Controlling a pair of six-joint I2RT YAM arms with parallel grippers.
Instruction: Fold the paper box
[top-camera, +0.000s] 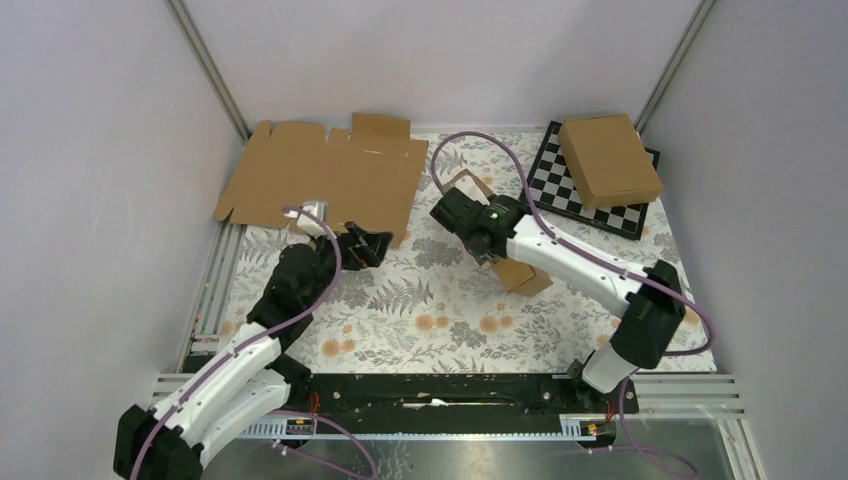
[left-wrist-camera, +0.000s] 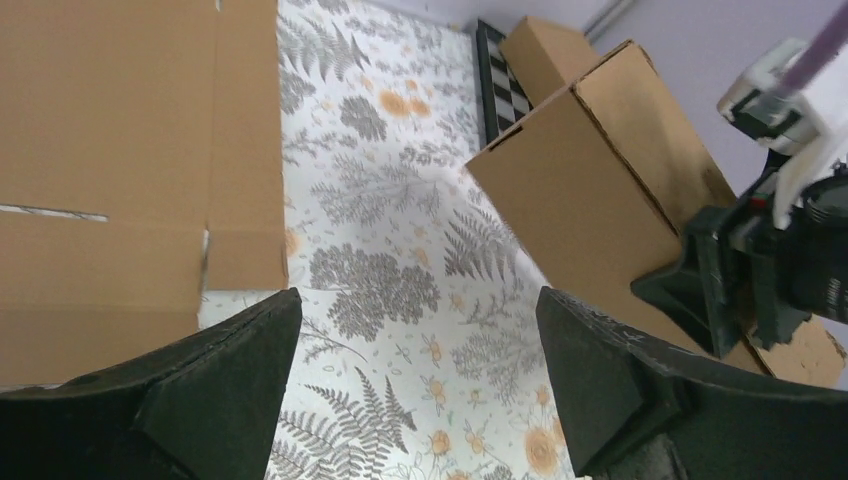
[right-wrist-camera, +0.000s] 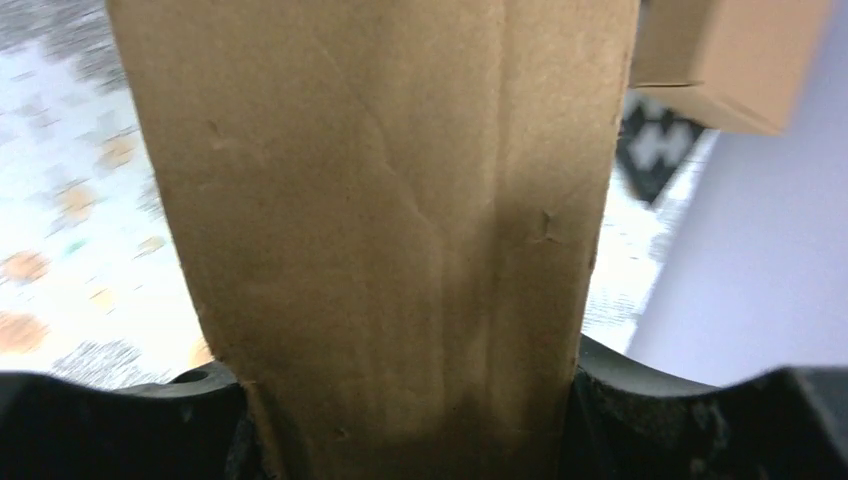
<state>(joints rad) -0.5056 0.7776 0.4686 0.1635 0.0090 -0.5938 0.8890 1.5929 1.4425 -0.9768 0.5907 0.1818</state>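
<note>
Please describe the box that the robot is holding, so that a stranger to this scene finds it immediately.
On the floral table, look in the middle, between the flat cardboard sheet at far left and the chessboard at far right. There is the paper box, brown and narrow. Alone among the cardboard pieces, it is clamped in the right gripper; the other box lies on the chessboard.

**Layout of the counter (top-camera: 430, 310), seen from above.** The flat cardboard sheet (top-camera: 320, 175) is laid at the far left corner. The chessboard (top-camera: 560, 185) is set at the far right corner, and the second box (top-camera: 610, 160) is rested upon it. The paper box (top-camera: 522, 275) is held at a slant near the centre, between sheet and chessboard, clamped in the right tool (right-wrist-camera: 405, 400). The left tool (top-camera: 368, 245) is placed at the sheet's near edge, left of the paper box and apart from it.
</note>
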